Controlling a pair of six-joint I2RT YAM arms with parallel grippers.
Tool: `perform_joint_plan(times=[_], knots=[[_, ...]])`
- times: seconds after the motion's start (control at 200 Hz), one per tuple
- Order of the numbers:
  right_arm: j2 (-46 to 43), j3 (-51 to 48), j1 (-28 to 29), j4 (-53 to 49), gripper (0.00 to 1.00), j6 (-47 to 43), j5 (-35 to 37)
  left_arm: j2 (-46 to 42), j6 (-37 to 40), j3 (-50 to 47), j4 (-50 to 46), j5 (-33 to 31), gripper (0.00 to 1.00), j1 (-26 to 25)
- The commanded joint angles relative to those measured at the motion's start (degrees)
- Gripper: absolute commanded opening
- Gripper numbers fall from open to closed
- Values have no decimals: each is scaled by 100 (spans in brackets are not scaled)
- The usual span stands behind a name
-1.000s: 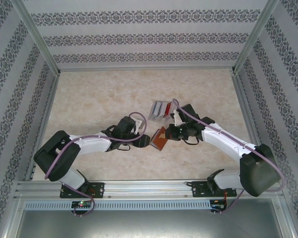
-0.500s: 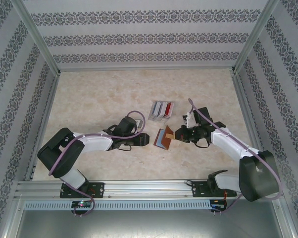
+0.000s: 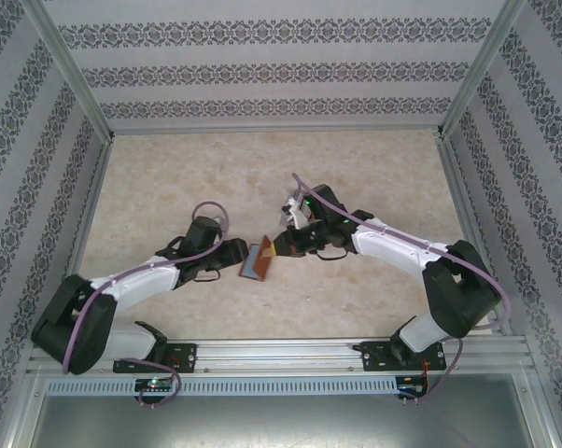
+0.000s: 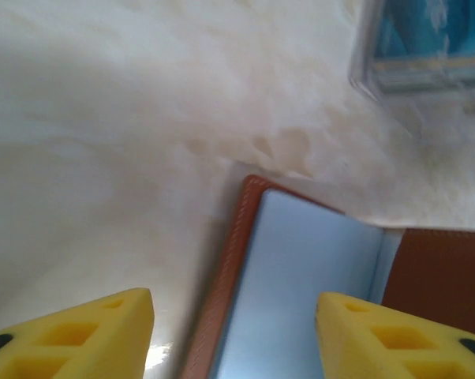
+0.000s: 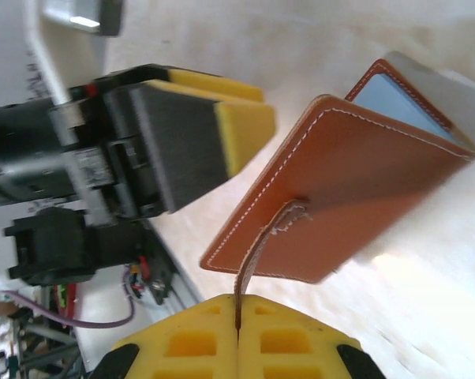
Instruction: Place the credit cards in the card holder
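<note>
The reddish-brown card holder (image 3: 258, 260) stands partly open on the table between the two arms. My right gripper (image 5: 237, 312) is shut on its thin clasp tab (image 5: 261, 237), which tilts the outer flap (image 5: 340, 197) upward. My left gripper (image 4: 233, 320) is open, and its yellow fingers (image 4: 87, 335) straddle the holder's brown edge and pale inner pocket (image 4: 301, 292) without touching them. The credit cards (image 4: 427, 47) lie as a blurred group just beyond the holder, blue on top. In the top view my right arm (image 3: 384, 245) covers most of them.
The table (image 3: 169, 177) is pale marbled, with patterned walls on three sides and an aluminium rail (image 3: 281, 355) along the near edge. Bare surface lies to the left and at the back. The left gripper's grey pad and yellow fingertip (image 5: 222, 126) sit close beside the raised flap.
The right gripper has dragged the card holder leftward by its tab, now reaching over where the cards lie. The left arm has drawn back to the left, still facing the holder.
</note>
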Motion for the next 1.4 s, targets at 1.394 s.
perform_joint_plan(times=[1.394], knots=[[-40,-1393,-1056,-93,1,-64,363,1365,1064,2383,-2347,-581,86,-1597]])
